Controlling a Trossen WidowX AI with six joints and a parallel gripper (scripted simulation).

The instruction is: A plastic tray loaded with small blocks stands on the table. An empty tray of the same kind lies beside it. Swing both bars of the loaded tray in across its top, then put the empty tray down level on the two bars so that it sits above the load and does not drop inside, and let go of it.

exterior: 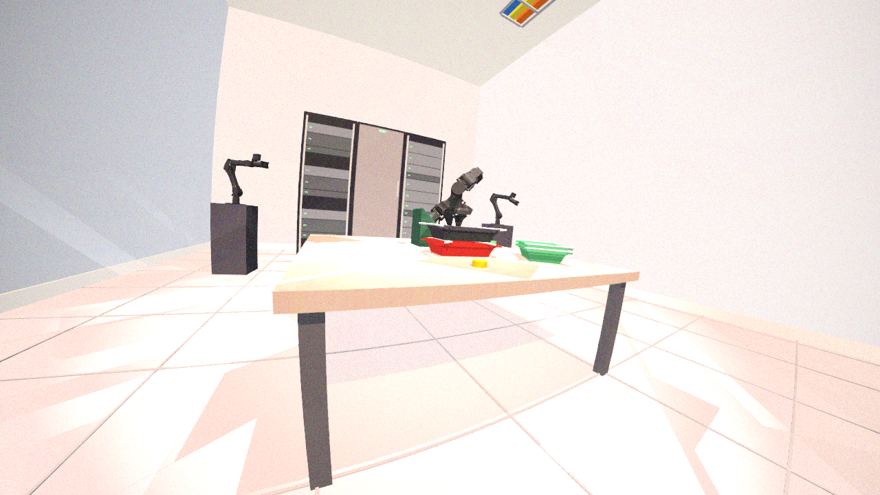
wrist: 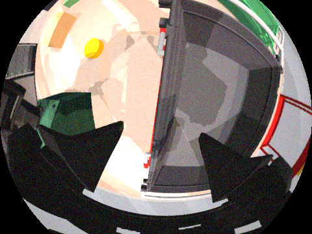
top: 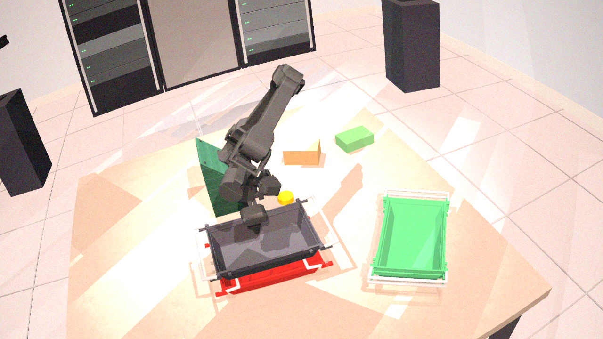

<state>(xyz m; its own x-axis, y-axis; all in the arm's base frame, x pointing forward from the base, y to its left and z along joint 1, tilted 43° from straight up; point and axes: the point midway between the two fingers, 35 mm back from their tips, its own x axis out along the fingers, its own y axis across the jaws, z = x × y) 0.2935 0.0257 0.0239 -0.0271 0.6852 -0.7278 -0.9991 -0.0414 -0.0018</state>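
Observation:
The red tray (top: 276, 278) (exterior: 461, 248) stands on the table; its load is hidden. Short white parts of its wire bars (top: 313, 266) show under the dark tray. The empty dark grey tray (top: 269, 264) (exterior: 465, 234) (wrist: 260, 97) sits above the red tray, about level, not dropped inside it. Its own wire bars are out over its ends. My gripper (top: 254, 230) (wrist: 163, 131) is open at the dark tray's rear long wall, one finger outside and one over the inside, with nothing held. The fingertips are hard to see in the top view.
A green tray (top: 392, 227) (exterior: 544, 253) stands to the right. A dark green upright block (top: 215, 185) (wrist: 71, 114) is behind left. A yellow disc (top: 285, 197) (wrist: 93, 48), an orange block (top: 300, 157) (wrist: 63, 30) and a light green block (top: 354, 140) lie behind the trays.

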